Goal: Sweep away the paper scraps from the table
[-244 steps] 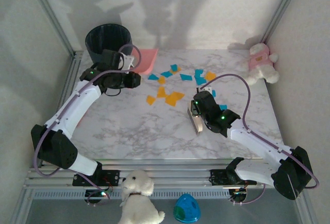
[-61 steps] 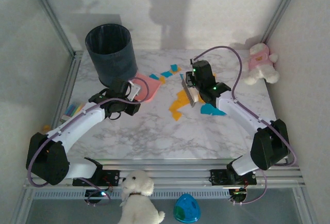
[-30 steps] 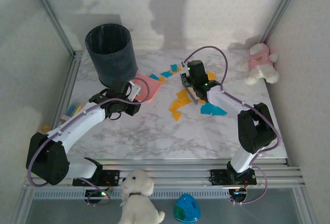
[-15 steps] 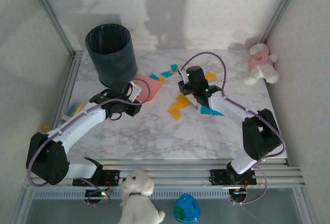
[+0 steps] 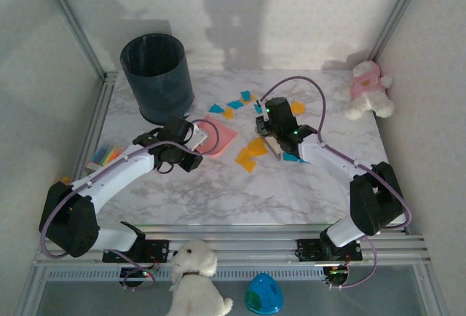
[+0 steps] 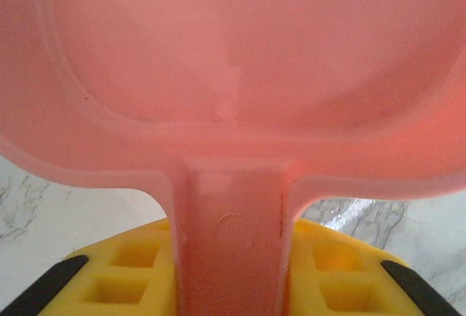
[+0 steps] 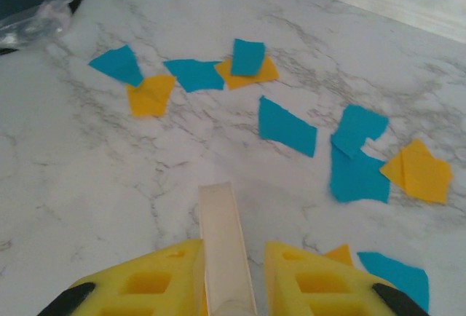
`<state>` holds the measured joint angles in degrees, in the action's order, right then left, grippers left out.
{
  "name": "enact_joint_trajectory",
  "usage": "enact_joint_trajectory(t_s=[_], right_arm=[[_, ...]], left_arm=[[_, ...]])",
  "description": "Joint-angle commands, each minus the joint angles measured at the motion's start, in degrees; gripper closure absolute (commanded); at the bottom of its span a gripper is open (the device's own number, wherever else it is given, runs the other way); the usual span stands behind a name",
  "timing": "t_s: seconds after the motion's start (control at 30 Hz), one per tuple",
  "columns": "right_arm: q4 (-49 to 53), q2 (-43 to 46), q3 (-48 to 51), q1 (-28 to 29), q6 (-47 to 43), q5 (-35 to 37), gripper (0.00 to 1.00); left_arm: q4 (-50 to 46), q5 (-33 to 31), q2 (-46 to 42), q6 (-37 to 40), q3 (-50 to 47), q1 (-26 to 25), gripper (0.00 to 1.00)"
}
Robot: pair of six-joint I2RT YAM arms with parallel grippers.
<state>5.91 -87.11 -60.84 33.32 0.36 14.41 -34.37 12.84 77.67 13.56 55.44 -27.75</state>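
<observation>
**Dustpan and sweeping tool flank the orange scraps**

The left claw [image 5: 191, 140] is pressed together on the handle of a pink dustpan [image 5: 219, 135]. In the left wrist view the yellow pads [image 6: 124, 281] sit on either side of that handle. The pan lies on the left half of the tabletop [image 5: 218, 188], in front of the dark bin [image 5: 156, 76], with its open edge towards the centre. Whether that edge touches the marble cannot be told.

The right claw [image 5: 270, 138] pinches a pale slim tool [image 7: 224, 239] that points out over the marble.

The paper scraps [image 5: 248, 156] lie on the tabletop. An orange cluster sits between the dustpan and the right claw, near both. Blue pieces lie just beside the right arm, and more blue and orange ones are strewn towards the far edge. In the right wrist view these far pieces lie beyond the tool's tip, apart from it.

A pink-and-white plush toy [image 5: 366, 87] sits at the far right corner.
</observation>
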Motion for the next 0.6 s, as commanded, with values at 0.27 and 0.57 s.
enact_joint_trajectory(t_s=[0.27,0.57], right_arm=[[1.58,6.23,2.91,0.12,9.03,5.62,1.0],[2.07,6.07,2.5,0.15,9.52,7.95,1.0]], left_arm=[[-10.38,-1.83,-1.3,11.77,2.23,-3.73,1.0],[-15.66,-5.42,3.72,12.94,3.07,-8.05,1.0]])
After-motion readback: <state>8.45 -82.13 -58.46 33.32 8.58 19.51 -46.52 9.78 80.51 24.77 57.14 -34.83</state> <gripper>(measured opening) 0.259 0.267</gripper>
